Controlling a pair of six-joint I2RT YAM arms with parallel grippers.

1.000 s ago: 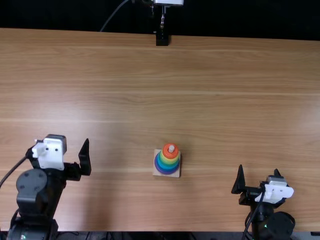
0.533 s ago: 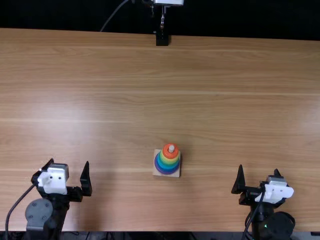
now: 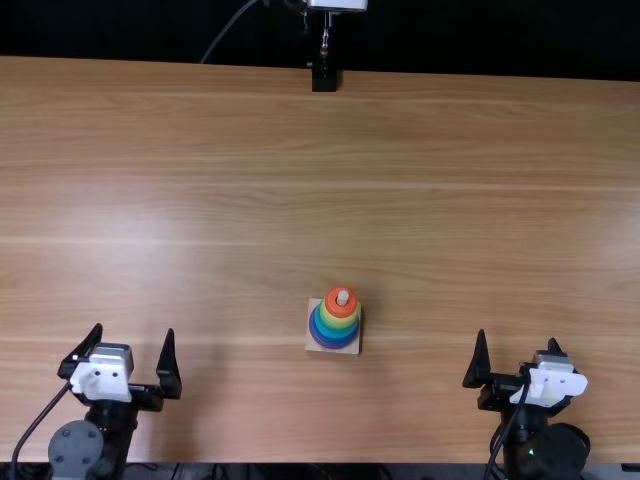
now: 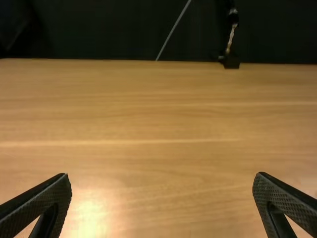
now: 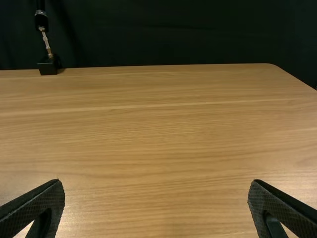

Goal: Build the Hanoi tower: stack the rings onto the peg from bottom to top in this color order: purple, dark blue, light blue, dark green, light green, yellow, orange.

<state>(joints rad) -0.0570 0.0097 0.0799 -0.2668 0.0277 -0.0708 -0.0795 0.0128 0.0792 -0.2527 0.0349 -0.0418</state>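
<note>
Ring stack (image 3: 336, 330) is on the peg (image 3: 343, 297), square wooden base (image 3: 313, 346) flat on the counter (image 3: 220, 200), toward the near edge. Orange ring (image 3: 332, 306) on top, yellow ring (image 3: 339, 322) under it, green-to-blue bands below, purple ring (image 3: 339, 347) at the bottom; can't split the middle shades. Left pincer (image 3: 134, 328): fingers spread wide, over the near left area. Right pincer (image 3: 517, 336): same spread, near right. Stack sits between them, well apart from both.

Black arms (image 3: 119, 430), white wrist housings (image 3: 102, 376), round grey joint cover (image 3: 76, 447) (dotted with screws (image 3: 67, 458), apparently), dark cable (image 3: 42, 417).
</note>
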